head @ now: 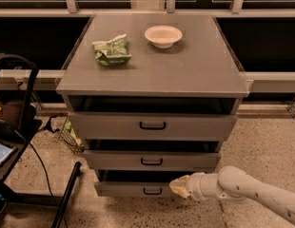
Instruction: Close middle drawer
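While the middle drawer stands partly pulled out between its neighbours, the pincer sits lower, at the lowest drawer front, right of its handle; whether it is open or closed cannot be told. Risk: pushing from this height would shut the wrong drawer.

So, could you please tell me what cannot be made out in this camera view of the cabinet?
All in the camera view.
Inside of the middle drawer: dark, hidden under the top drawer front.
The gripper, low by the lowest drawer front, right of its handle: whether it is open or closed, and whether it touches that front, is unclear.
The arm: cut off by the right edge.
The green packet on the cabinet top: print too small to read.
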`<state>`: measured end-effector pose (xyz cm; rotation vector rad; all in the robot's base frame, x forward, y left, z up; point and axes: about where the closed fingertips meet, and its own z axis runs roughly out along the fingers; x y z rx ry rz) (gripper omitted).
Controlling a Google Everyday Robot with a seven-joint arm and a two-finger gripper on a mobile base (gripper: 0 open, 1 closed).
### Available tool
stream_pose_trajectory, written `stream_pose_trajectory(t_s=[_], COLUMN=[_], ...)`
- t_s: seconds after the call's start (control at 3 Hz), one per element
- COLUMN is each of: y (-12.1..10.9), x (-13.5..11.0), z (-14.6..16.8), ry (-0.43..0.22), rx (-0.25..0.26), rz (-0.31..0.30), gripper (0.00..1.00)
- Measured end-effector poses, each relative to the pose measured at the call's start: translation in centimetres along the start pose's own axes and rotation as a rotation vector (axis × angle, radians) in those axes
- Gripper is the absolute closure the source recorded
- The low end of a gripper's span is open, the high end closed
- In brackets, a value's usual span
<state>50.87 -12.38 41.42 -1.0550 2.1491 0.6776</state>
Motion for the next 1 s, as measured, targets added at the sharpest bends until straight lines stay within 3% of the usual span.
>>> stream_pose_trajectory(t_s=[0.33,1.0], y=[0.00,0.00], x=[0.00,0.00], z=[0.00,0.01], ry=[0.000,0.000], rx=[0.000,0.000], rz=[0.000,0.000], gripper=[0.06,0.00])
